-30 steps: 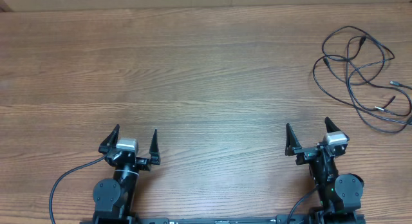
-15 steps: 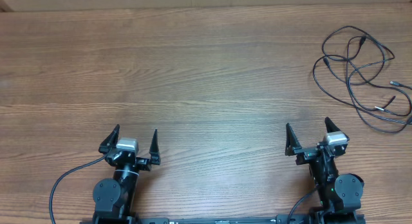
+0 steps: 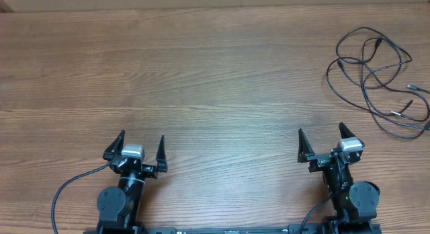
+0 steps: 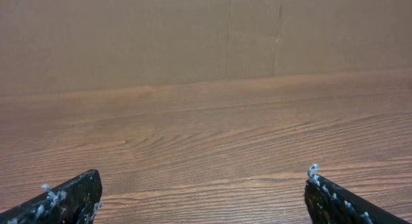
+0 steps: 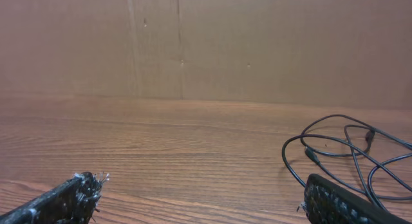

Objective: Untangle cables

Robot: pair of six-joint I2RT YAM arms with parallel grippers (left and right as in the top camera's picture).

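Note:
The cables [image 3: 377, 78] are thin black cords lying in loose overlapping loops at the table's far right, with small plug ends pointing out. In the right wrist view the cables [image 5: 347, 153] lie ahead and to the right. My right gripper [image 3: 321, 138] rests near the front edge, open and empty, well short of the cables; its open fingers frame bare wood [image 5: 203, 188]. My left gripper [image 3: 142, 142] sits at the front left, open with nothing between its fingers, far from the cables. The left wrist view shows the left gripper [image 4: 203, 185] over bare wood.
The wooden table [image 3: 201, 79] stretches across the view. A brown cardboard wall [image 5: 257, 44] stands along its far edge. A thick black arm cable [image 3: 64, 190] curves off the left gripper's wrist at the front left.

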